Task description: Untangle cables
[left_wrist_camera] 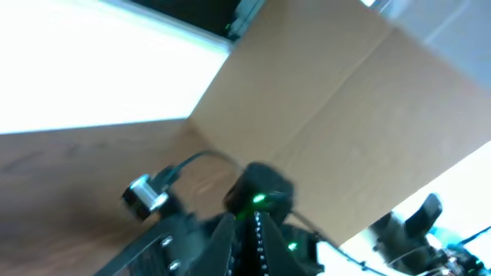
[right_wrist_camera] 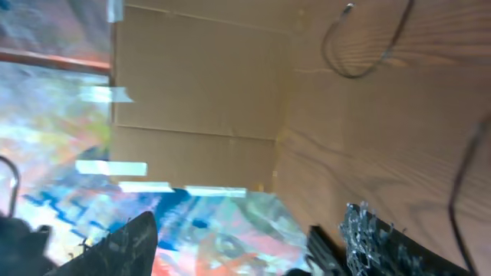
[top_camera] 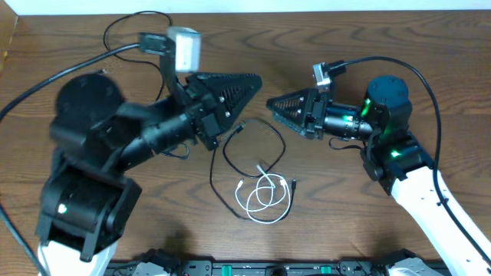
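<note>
One thin black cable and a shorter white cable (top_camera: 265,195) lie on the wooden table between my arms in the overhead view. The black cable (top_camera: 282,142) loops from a plug near my left gripper down into the white coil. The same black cable (top_camera: 214,184) curves under the coil, and the two overlap there. My left gripper (top_camera: 253,79) hovers above and left of the loop, its fingers close together with nothing seen between them. My right gripper (top_camera: 272,103) faces it from the right, open and empty. No cable lies between either pair of jaws.
A thin black lead (top_camera: 126,23) loops on the table's far left behind my left arm. A cardboard wall (right_wrist_camera: 192,92) stands beyond the table's left edge. A black rail (top_camera: 253,268) runs along the front edge.
</note>
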